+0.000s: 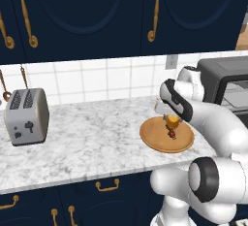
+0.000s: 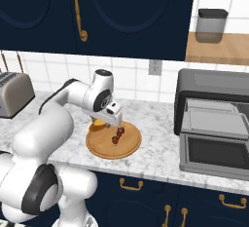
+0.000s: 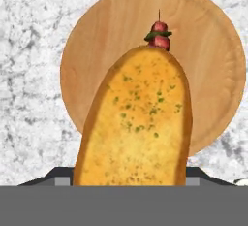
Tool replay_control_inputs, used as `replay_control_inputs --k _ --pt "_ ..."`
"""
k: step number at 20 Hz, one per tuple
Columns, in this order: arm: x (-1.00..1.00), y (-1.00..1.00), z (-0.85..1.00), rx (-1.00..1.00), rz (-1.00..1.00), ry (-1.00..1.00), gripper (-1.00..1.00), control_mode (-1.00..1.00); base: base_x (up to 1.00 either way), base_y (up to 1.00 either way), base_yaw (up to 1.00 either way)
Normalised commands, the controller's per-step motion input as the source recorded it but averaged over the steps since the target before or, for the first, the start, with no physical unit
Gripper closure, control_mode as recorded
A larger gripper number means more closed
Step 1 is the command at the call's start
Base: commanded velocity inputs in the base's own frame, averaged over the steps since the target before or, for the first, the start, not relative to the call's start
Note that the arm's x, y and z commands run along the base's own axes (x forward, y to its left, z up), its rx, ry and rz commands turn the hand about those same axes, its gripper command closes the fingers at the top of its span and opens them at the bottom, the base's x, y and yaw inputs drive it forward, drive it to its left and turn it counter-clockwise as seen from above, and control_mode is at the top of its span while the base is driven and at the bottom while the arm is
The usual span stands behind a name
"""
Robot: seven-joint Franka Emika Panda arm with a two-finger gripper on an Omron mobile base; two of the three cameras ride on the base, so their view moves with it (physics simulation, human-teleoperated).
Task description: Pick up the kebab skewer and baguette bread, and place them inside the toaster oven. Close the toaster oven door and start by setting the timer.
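Baguette bread in tool, above kebab skewer

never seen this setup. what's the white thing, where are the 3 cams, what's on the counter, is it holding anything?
It's a rendered kitchen. The white thing is a robot arm on a driving base, ending in a two-finger gripper. Two cameras sit on the base behind the arm, one left, one right, looking forward and down. The third rides on the hand and looks along the gripper.

On the marble counter: a round wooden plate with the kebab skewer lying on it, a silver toaster to the left, and the dark toaster oven to the right, its door open.

The gripper seems to hold the baguette just above the plate; the hand view shows it close up between the fingertips.
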Motion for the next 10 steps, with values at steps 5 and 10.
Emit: replay_control_inputs --k 5,10 --pt "-0.37 -0.7 0.54 0.19 -0.35 0.0 1.0 -1.0 0.0 0.0 0.0" --pt "-0.16 -0.81 0.31 0.16 -0.4 0.0 1.0 -1.0 0.0 0.0 0.0"
